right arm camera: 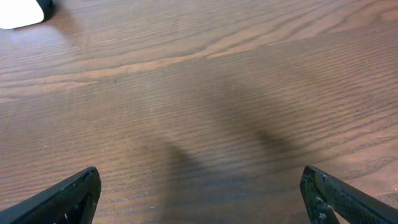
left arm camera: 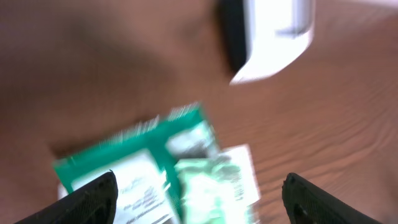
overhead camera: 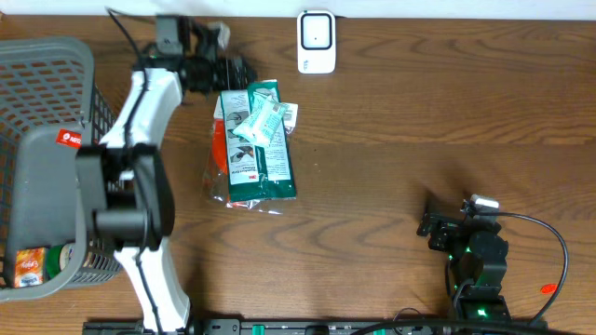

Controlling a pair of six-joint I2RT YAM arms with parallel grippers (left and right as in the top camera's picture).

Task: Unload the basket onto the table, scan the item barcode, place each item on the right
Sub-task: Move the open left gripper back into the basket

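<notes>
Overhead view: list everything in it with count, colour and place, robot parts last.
scanner: one, white, top centre
green packet: one, green and white, left of centre
small pack: one, pale green, on the green packet
orange packet: one, orange, partly under the green packet
basket: one, grey mesh, far left
basket contents: at least two, orange and green, basket's near corner
table: one, brown wood
left gripper: one, black, open above the packets
right gripper: one, black, open over bare wood, lower right
</notes>
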